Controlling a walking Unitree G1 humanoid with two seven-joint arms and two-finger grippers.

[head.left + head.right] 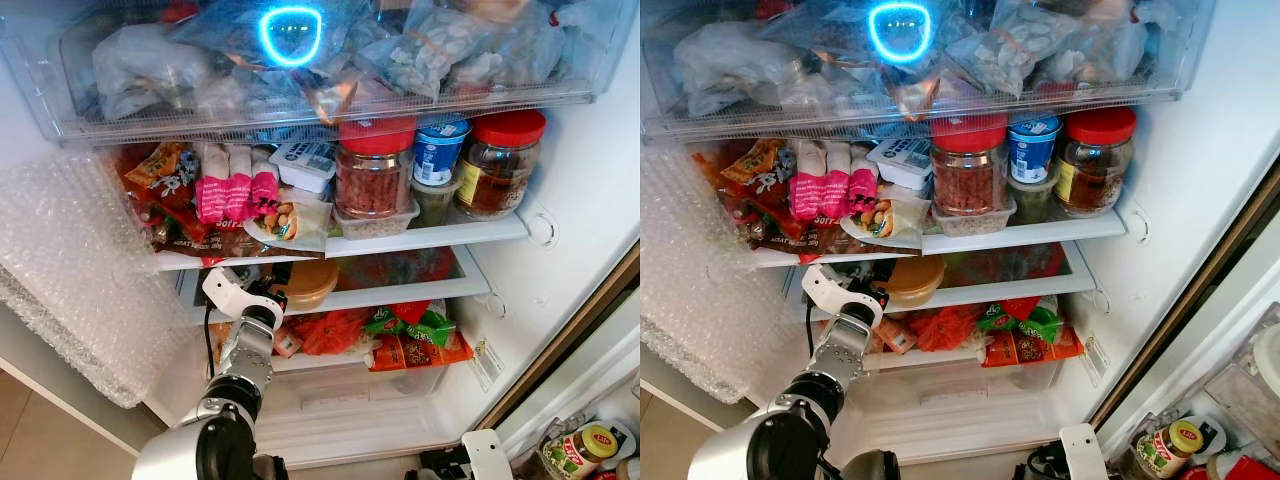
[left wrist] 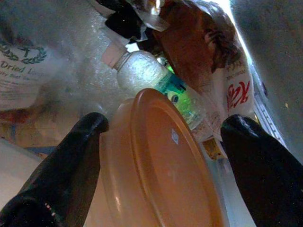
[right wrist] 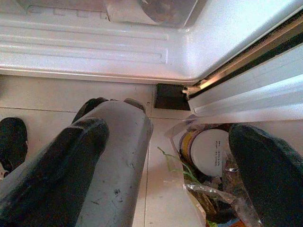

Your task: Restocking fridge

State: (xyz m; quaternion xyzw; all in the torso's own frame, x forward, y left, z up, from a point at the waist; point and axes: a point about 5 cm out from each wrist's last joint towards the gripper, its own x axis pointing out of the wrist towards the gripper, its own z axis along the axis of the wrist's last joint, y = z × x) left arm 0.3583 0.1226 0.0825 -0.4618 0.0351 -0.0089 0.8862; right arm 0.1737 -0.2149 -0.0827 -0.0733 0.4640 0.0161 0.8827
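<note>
A round tub with an orange lid (image 1: 310, 282) sits on the fridge's middle glass shelf (image 1: 420, 290). My left gripper (image 1: 272, 278) reaches into that shelf from below left. In the left wrist view its two black fingers (image 2: 71, 161) stand open on either side of the tub (image 2: 161, 170); one finger lies close against the tub's wall and the other stands a little apart. A small clear bottle with a green label (image 2: 142, 75) lies behind the tub. My right gripper (image 3: 165, 137) hangs low over the tiled floor, open and holding nothing.
Red-lidded jars (image 1: 375, 170), a blue yoghurt pot (image 1: 440, 150) and snack packs (image 1: 225, 195) fill the upper shelf. Orange and green packets (image 1: 410, 335) lie on the lower shelf. Bubble wrap (image 1: 70, 270) hangs at the left. Jars stand in the open door's shelf at right.
</note>
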